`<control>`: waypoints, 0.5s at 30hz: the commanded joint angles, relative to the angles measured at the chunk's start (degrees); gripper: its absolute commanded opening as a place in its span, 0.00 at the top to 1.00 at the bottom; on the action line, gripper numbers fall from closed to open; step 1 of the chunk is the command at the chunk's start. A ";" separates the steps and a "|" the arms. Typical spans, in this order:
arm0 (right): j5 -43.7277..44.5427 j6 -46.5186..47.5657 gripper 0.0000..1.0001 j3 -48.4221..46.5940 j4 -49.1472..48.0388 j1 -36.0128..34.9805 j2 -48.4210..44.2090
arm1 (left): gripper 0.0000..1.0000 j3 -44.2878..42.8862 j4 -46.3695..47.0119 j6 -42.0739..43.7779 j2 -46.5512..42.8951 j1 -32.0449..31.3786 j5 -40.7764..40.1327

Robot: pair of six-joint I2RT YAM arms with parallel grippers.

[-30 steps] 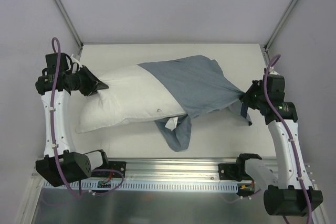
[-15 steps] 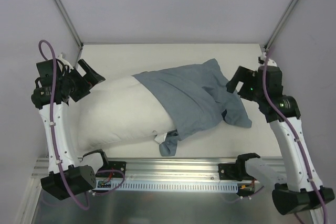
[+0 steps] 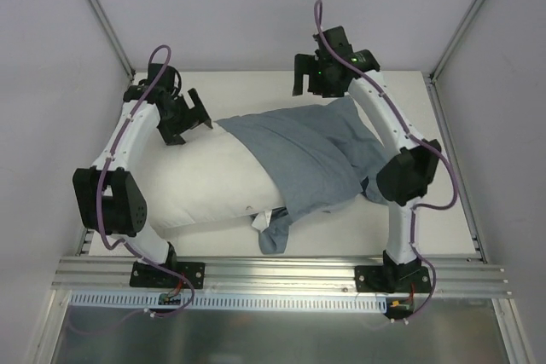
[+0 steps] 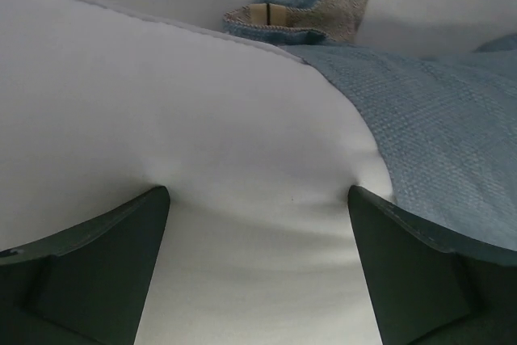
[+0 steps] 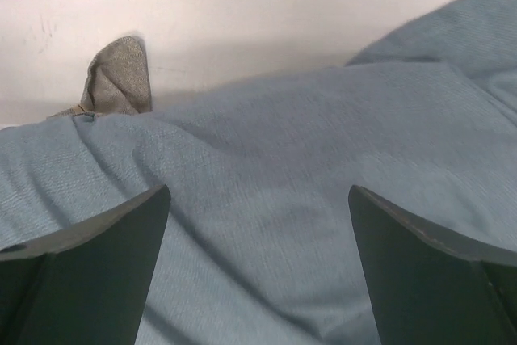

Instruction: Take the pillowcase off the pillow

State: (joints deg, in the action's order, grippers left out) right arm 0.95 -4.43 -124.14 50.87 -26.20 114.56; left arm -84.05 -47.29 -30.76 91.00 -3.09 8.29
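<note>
Pillowcase (image 3: 316, 155) cloth covers only the right half of the pillow (image 3: 200, 185), which lies slantwise across the middle of the table (image 3: 256, 87). Nearest the near edge, the open mouth of the pillowcase hangs off the pillow in a loose, crumpled fold, so the cover seems to be partly worked off, with the white left half bare. Farther back, towards the far-left corner, the left gripper (image 4: 257, 191) sits on the bare pillow with its jaws spread wide and gripping nothing. Each fingertip dents the white stuffing, just beside the edge of the blue cloth, probably to pin or pinch the pillow so that it stays put while the cover is pulled. Farthest of all, by the far edge, the right gripper (image 5: 258, 199) hangs over the far long side of the pillowcase, its jaws likewise apart and empty, with blue cloth between them and a tan band (image 5: 119, 78) poking out beyond. Its fingertips do not touch the cloth. It looks placed to take hold of the cloth and draw it off.
</note>
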 commanded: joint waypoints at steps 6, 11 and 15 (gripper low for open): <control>-5.17 -0.58 0.14 -8.58 5.03 -1.23 10.68 | 1.00 0.64 -0.35 0.26 3.75 -2.27 -2.50; -1.41 -1.55 0.99 -6.30 3.98 -0.44 9.02 | 1.00 1.17 0.96 1.84 -1.33 -2.88 0.49; 9.31 -6.02 0.99 7.25 -0.67 2.81 -1.59 | 1.00 2.22 1.32 5.27 -5.83 -2.88 4.27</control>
State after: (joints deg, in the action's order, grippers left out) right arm 0.54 -6.61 -125.60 52.90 -26.17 124.33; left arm -82.61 -45.28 -29.10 90.48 -4.93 7.27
